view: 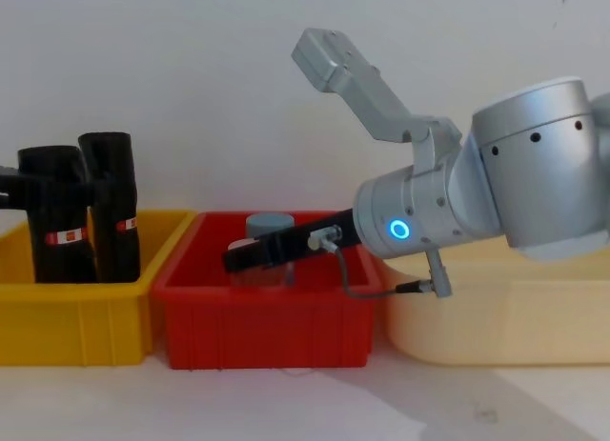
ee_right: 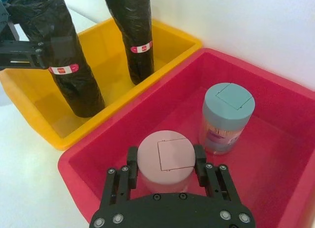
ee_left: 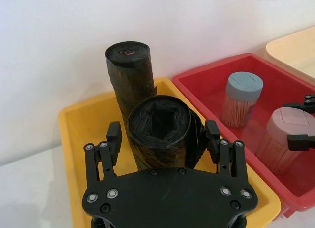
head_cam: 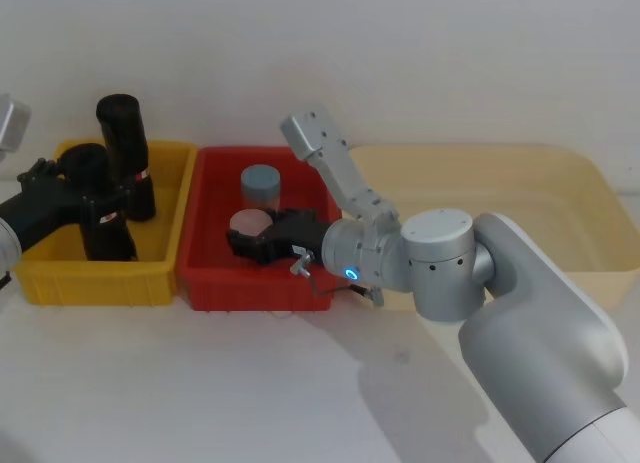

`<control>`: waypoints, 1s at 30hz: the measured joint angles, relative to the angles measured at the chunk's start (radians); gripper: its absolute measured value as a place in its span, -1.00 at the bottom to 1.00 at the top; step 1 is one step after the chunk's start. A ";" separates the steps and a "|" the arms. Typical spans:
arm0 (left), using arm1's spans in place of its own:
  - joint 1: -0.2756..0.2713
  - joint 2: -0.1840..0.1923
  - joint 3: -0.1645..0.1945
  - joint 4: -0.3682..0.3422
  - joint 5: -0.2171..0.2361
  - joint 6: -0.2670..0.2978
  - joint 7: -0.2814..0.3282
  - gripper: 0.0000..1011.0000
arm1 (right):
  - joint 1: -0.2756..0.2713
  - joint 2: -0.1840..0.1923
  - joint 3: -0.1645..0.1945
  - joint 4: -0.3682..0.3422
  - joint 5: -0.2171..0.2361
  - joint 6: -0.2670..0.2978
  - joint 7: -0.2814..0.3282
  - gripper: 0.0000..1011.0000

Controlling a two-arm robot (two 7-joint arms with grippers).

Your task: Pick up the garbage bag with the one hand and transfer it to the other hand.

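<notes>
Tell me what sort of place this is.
Likely a robot test bench: a yellow plastic bin of black rolled garbage bags, a red plastic bin with lidded jars, a white table, the left gripper straddling one roll and the right gripper straddling a jar.

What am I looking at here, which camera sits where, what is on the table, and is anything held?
This is a two-armed robot at a white table. One picture looks down from its head, one looks across from its chest, and two come from its wrists. A yellow bin holds a near roll and a far roll of black bags. A red bin holds a pink jar and a grey jar. A beige tub stands beside it. The left gripper sits around the near roll, the right gripper around the pink jar. Whether either squeezes is unclear; neither thing looks lifted.
</notes>
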 joint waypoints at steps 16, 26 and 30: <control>0.000 0.000 0.000 0.000 0.000 0.000 0.000 0.47 | 0.001 -0.001 -0.001 0.003 -0.002 0.000 0.002 0.29; 0.000 0.000 0.000 0.000 0.000 0.000 0.000 -0.08 | 0.001 -0.001 -0.001 0.004 -0.002 0.000 0.003 0.29; 0.000 0.000 0.000 0.000 0.000 0.000 0.000 -0.15 | 0.001 -0.001 -0.001 0.004 -0.002 0.000 0.003 0.29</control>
